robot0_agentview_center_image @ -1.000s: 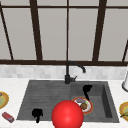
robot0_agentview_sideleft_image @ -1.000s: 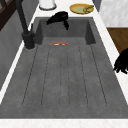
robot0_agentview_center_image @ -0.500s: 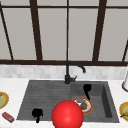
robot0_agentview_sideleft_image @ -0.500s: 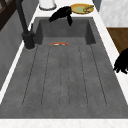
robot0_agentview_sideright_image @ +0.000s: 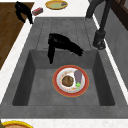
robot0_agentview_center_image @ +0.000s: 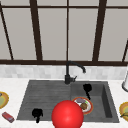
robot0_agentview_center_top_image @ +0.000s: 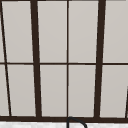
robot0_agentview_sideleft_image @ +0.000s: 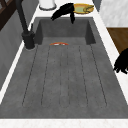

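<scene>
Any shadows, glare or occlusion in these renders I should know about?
Front view: a red ball covers the sink's front edge and part of the plate; flat light, no glare. Right side view: the right hand over the plate casts no clear shadow. Left side view: the basin's near edge hides most of the plate; left hand is a plain black shape.
</scene>
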{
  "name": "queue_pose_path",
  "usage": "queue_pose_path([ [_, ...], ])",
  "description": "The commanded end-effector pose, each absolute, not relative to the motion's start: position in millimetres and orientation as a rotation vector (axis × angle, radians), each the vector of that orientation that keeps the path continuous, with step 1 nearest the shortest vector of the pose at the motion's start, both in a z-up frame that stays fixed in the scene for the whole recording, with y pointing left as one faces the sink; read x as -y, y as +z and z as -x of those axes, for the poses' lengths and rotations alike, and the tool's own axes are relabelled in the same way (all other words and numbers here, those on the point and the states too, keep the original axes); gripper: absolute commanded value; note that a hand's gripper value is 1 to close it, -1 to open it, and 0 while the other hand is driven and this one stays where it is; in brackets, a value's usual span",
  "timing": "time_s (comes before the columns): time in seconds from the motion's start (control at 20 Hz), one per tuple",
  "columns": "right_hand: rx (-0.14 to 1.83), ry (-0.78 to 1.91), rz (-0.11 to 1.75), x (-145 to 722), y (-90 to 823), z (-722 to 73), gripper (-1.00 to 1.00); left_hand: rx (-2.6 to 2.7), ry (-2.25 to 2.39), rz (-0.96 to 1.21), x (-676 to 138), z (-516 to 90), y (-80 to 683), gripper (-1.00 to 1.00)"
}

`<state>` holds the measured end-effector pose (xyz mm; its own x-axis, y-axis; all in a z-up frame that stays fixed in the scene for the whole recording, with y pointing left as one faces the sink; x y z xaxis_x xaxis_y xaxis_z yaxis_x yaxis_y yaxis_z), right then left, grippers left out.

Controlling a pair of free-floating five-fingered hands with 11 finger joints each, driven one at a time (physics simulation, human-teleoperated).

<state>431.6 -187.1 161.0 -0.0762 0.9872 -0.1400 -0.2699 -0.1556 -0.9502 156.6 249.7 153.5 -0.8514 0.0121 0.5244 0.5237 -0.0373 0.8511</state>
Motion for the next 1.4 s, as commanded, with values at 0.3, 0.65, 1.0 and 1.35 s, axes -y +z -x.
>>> queue_pose_path([
  [0.3, 1.182, 1.576, 0.975, 192, 174, -429, -1.0, 1.885, -1.95, 0.565, -250, -157, 153, 0.0],
  [0.65, 1.315, 1.645, 0.915, 196, 185, -429, -1.0, 1.885, -1.95, 0.565, -250, -157, 153, 0.0],
  [1.0, 1.479, 1.707, 0.896, 206, 200, -429, -1.0, 1.885, -1.95, 0.565, -250, -157, 153, 0.0],
  [1.35, 1.668, 1.726, 0.998, 222, 215, -426, -1.0, 1.885, -1.95, 0.565, -250, -157, 153, 0.0],
])
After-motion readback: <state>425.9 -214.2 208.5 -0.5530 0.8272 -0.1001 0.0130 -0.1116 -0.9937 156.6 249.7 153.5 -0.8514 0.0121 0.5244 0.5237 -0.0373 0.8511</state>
